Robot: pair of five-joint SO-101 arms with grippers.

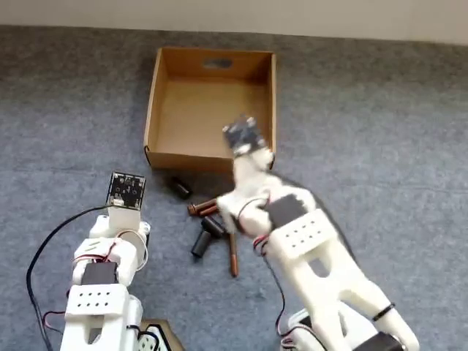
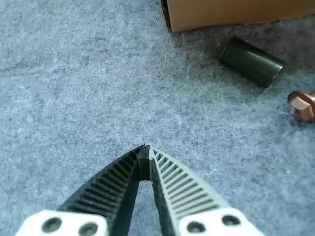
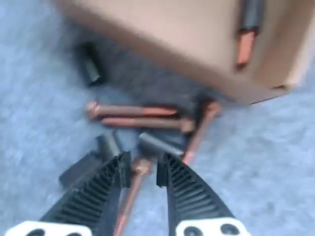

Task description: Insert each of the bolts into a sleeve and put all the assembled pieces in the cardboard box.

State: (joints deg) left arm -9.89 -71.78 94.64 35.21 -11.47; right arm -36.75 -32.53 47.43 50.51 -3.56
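While your left gripper (image 2: 146, 150) is pinched closed and holds nothing, your right gripper (image 3: 143, 163) is part open and empty above the bolts and sleeves, near the cardboard box (image 1: 155, 102).

bare table (image 1: 58, 110) lies open all round the left claw (image 2: 146, 150); ahead, one sleeve (image 2: 251, 61) and the cardboard box (image 2: 236, 12) wall bar the way, and bolts (image 1: 232, 256) and sleeves (image 1: 212, 227) crowd beneath the right arm (image 1: 307, 234)

Cardboard box (image 1: 197, 121): brown, top open, far side of bench. Bolt-in-sleeve piece (image 3: 246, 29) lies inside, near corner. Copper bolts (image 1: 203, 208) and black sleeves (image 1: 212, 227) lie flat in mixed pile just in front of box. Lone sleeve (image 1: 180, 188) lies on side near box's front wall.
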